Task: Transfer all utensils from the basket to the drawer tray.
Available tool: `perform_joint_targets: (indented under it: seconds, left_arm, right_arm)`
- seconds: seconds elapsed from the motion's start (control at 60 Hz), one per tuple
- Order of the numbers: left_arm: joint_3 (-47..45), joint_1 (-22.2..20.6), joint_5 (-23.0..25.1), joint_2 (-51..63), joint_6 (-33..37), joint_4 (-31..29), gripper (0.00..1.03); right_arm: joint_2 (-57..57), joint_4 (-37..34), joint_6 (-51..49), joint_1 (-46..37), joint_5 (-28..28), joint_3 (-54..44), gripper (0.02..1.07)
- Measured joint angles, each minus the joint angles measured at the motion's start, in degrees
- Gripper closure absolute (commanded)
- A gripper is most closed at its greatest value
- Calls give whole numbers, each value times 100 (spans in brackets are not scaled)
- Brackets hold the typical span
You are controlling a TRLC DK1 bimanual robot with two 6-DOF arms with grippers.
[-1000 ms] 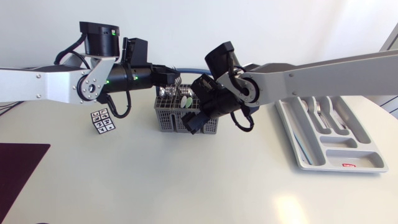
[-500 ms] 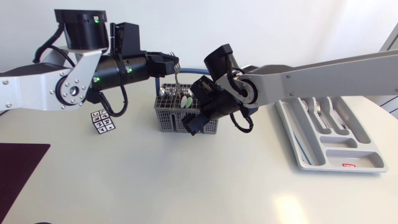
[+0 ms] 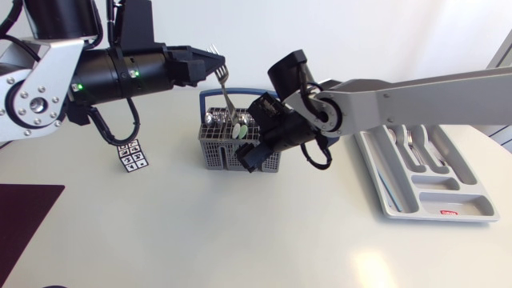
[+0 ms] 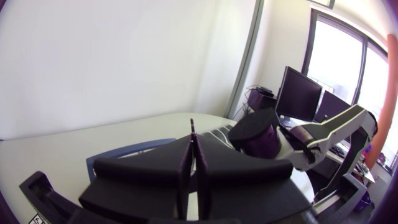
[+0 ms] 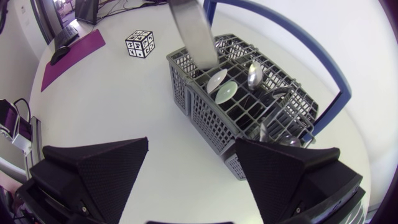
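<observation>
The left hand [image 3: 214, 66] is clamped shut on a fork [image 3: 228, 96], gripped near its upper end. The handle is hung almost upright over the basket [image 3: 214, 154], where spoons [image 5: 227, 90] are left. Just beside the basket, the right hand [image 3: 258, 156] is spread wide and empty. The drawer tray [image 3: 382, 192] is set well apart on the counter. The fork is best raised fully clear of the grid, then brought to the right hand to be handed over.
</observation>
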Motion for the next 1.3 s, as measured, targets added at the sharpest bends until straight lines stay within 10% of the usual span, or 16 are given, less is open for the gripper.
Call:
perform_joint_targets:
  seconds: [0.4, 0.9, 1.3]
  left_arm:
    - [140, 26, 2000, 540, 1043, -918, 100]
    - [352, -422, 3335, 1353, 1764, -1609, 100]
    - [566, -688, 3523, 1473, 2177, -2378, 100]
  right_arm:
    - [-1700, -20, -734, -433, -791, -1331, 7]
    - [-2575, -140, -1648, -577, -1880, -2441, 14]
    - [-2605, 361, -1781, -595, -2026, -2555, 66]
